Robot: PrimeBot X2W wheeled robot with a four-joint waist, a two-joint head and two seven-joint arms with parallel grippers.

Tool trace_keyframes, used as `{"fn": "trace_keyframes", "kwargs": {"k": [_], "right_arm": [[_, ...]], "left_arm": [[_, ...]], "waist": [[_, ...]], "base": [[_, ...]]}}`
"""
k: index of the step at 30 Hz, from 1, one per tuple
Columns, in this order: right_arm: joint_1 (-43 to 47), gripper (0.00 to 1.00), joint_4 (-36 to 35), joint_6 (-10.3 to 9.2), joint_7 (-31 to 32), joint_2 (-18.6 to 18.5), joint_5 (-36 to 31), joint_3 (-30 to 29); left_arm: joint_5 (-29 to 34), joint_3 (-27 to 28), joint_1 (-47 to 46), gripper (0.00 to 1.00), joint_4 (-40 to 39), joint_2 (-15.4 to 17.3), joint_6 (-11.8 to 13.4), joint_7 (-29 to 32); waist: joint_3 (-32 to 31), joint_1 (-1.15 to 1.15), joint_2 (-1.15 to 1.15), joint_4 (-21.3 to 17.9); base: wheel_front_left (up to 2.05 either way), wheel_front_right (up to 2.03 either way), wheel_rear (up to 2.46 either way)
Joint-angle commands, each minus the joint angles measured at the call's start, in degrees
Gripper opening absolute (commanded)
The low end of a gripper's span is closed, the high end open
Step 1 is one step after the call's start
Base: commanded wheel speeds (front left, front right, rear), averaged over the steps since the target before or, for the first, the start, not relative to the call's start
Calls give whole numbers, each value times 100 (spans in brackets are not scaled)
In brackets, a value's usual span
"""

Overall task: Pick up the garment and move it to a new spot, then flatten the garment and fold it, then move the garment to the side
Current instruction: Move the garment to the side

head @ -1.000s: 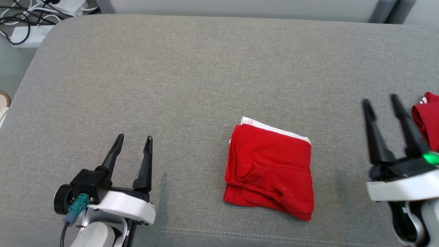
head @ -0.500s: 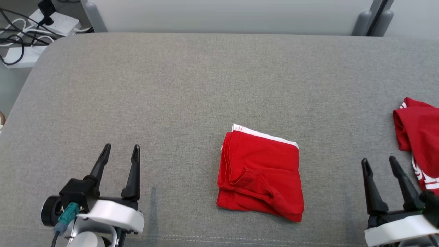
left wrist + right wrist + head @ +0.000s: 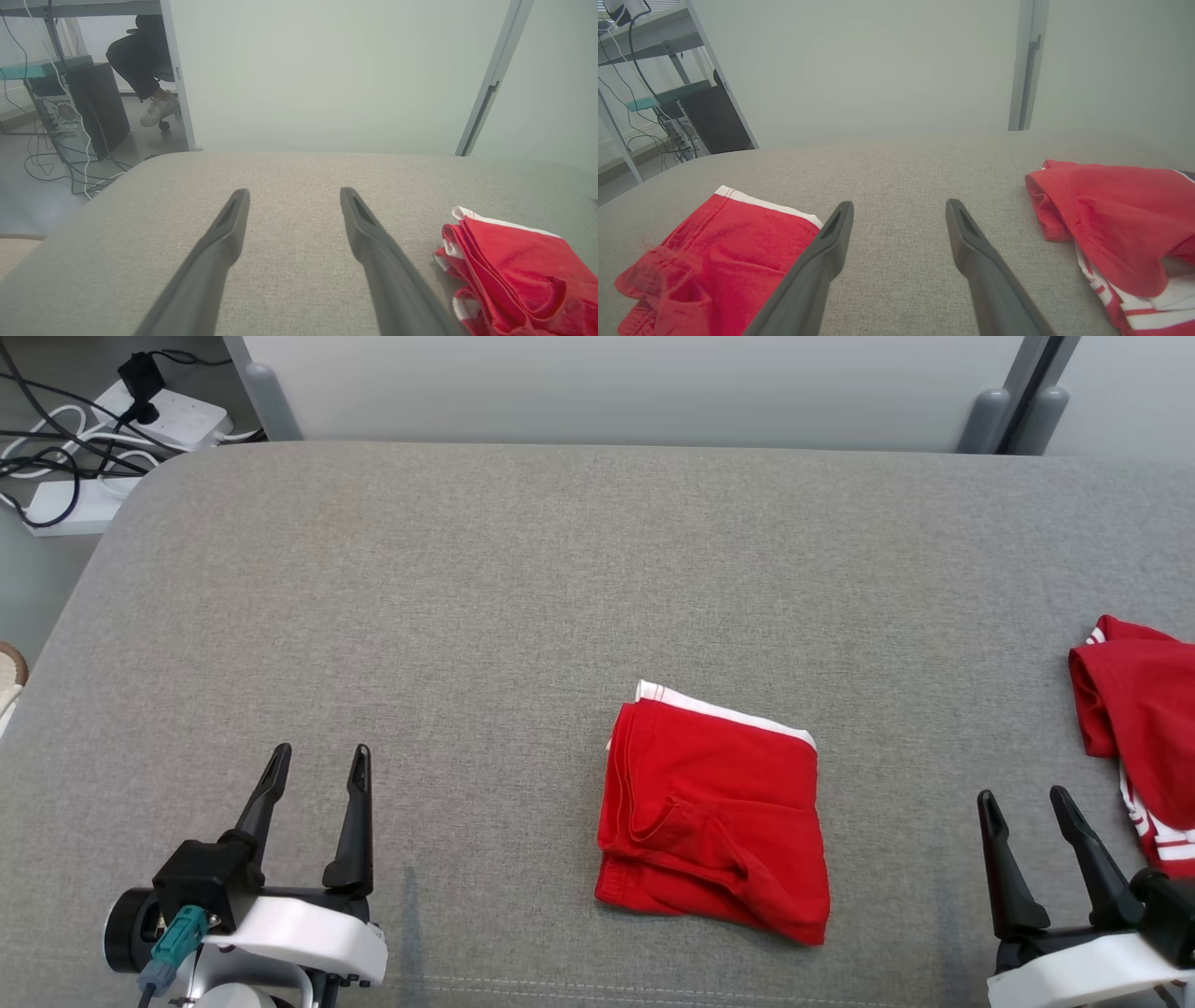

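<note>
A red garment (image 3: 714, 812) with a white band lies folded into a rough square on the grey padded table (image 3: 560, 579), a little right of centre. It also shows at the right of the left wrist view (image 3: 518, 270) and at the lower left of the right wrist view (image 3: 719, 252). My left gripper (image 3: 319, 763) stands open at the lower left, well clear of the garment. My right gripper (image 3: 1022, 803) stands open at the lower right, between the folded garment and a second red garment. Nothing is between either pair of fingers (image 3: 224, 242) (image 3: 831, 247).
A second red garment (image 3: 1144, 728) with white stripes lies crumpled at the table's right edge, seen too in the right wrist view (image 3: 1115, 224). Cables and a power strip (image 3: 84, 439) lie on the floor past the far left corner. A person's foot (image 3: 159, 108) shows in the left wrist view.
The head camera has tilted, shifting the whole picture down. My right gripper has drawn back from beside the second garment toward the near edge. The left gripper has also dropped lower in view.
</note>
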Motion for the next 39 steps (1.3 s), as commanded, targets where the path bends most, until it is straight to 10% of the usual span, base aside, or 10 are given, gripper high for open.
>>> {"fn": "trace_keyframes", "kwargs": {"k": [1,34,36,39], "right_arm": [[-13,100,-93,9,-66,-88,59,138],[-1308,100,1671,9,1304,-709,2141,2002],[-1424,0,1783,9,1338,-719,2211,2126],[-1550,0,1842,9,1223,-775,2233,2255]], "left_arm": [[32,242,-138,100,-145,176,41,-66],[454,707,-205,100,-2,-345,-692,-76],[486,733,-210,100,28,-394,-720,-76],[541,776,-212,100,59,-455,-759,-76]], "waist": [[9,0,0,21],[117,0,0,1175],[109,0,0,1207],[99,0,0,1230]], "base": [[0,0,0],[0,0,0],[0,0,0],[0,0,0]]}}
